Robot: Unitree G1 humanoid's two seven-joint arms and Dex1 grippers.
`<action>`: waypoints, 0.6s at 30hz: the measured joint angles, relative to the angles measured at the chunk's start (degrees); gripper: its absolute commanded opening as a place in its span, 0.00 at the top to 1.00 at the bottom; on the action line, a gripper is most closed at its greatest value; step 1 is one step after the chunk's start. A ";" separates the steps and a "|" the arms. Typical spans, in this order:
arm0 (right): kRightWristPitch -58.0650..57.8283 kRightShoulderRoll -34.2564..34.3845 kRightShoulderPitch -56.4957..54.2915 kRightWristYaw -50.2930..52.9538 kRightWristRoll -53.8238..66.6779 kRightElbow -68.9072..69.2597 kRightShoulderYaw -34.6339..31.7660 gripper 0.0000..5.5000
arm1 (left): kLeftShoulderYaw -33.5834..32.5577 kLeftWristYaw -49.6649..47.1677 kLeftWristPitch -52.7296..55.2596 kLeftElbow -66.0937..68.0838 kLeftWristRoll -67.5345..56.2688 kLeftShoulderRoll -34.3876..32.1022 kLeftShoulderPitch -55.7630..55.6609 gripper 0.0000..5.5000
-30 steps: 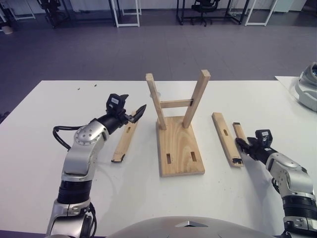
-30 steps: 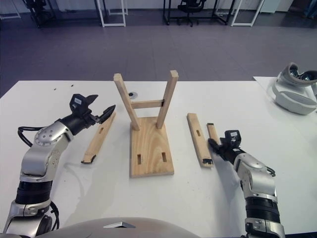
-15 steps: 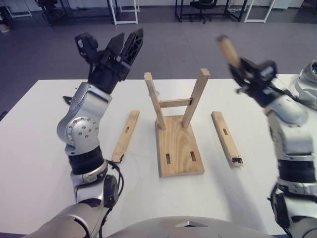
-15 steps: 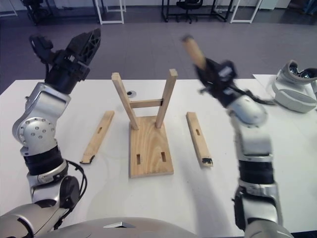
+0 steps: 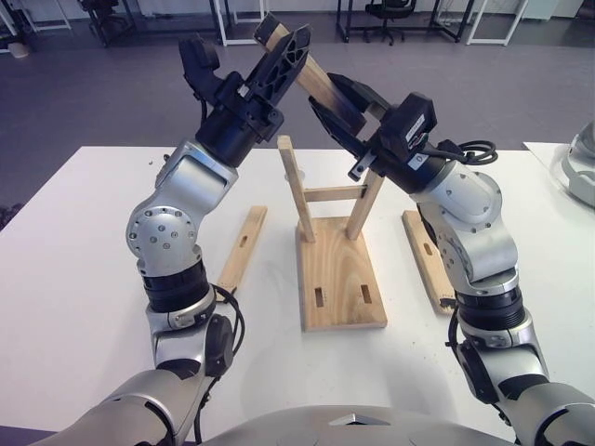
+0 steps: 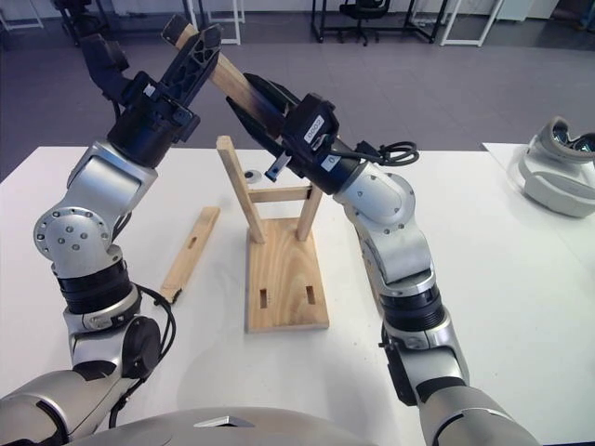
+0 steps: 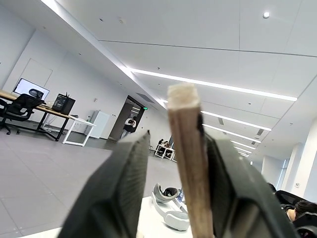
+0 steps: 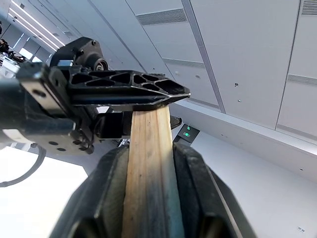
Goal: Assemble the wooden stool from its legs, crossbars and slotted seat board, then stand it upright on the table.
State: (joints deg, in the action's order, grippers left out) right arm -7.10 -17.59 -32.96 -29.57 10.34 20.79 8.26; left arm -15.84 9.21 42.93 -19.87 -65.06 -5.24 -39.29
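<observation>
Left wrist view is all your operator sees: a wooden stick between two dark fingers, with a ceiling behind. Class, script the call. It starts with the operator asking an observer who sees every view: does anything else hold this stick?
Observer: Yes. The right gripper is shut on the same crossbar, further along it than the left gripper.
Operator: What is below it?
Observer: The seat board lies flat on the table, with two legs standing at its far end.
Operator: Any loose parts?
Observer: The left loose leg lies on one side of the board, the right loose leg on the other.
</observation>
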 measured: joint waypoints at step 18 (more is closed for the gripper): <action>-2.34 -1.83 6.48 -0.27 -1.40 2.82 -2.72 0.53 | -7.10 -2.24 -4.08 -3.05 0.12 -9.91 10.53 0.93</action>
State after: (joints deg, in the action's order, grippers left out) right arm -9.44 -19.41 -26.48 -29.84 8.94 23.61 5.54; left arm -22.94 6.97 38.85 -22.91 -64.95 -15.15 -28.76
